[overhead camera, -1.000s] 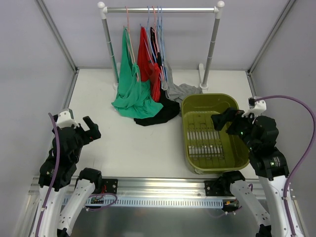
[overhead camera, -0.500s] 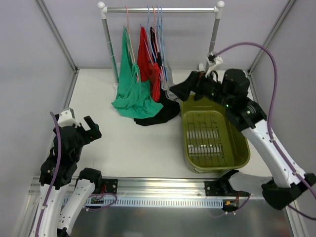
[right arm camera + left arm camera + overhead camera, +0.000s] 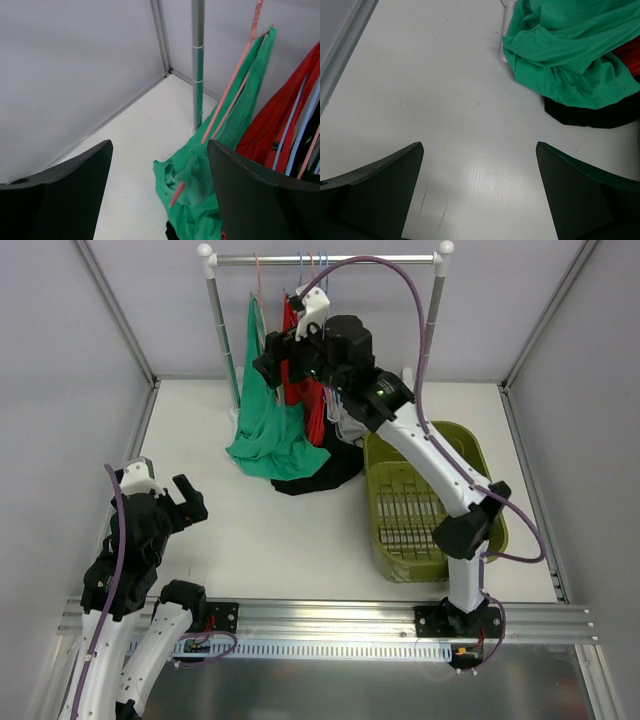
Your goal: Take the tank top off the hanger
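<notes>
A green tank top (image 3: 268, 430) hangs on a pink hanger (image 3: 262, 325) at the left end of the rack rail (image 3: 325, 258), its hem pooled on the table. My right gripper (image 3: 268, 365) is open and empty, raised in front of the green top's upper part. In the right wrist view the gripper (image 3: 160, 145) frames the green top (image 3: 235, 135) and its pink hanger (image 3: 235, 85), without touching them. My left gripper (image 3: 186, 502) is open and empty, well above the table at the near left. The left wrist view (image 3: 479, 147) shows the green hem (image 3: 570, 55) farther off.
Red (image 3: 300, 370), black (image 3: 325, 470) and grey (image 3: 350, 425) garments hang or pool beside the green top on blue and pink hangers. The rack's left post (image 3: 198, 60) stands close to the green top. An olive basket (image 3: 385, 530) sits at the right under my right arm.
My right arm has swung from over the basket up and left to the rack, ending in front of the green top. The left arm has not moved.
</notes>
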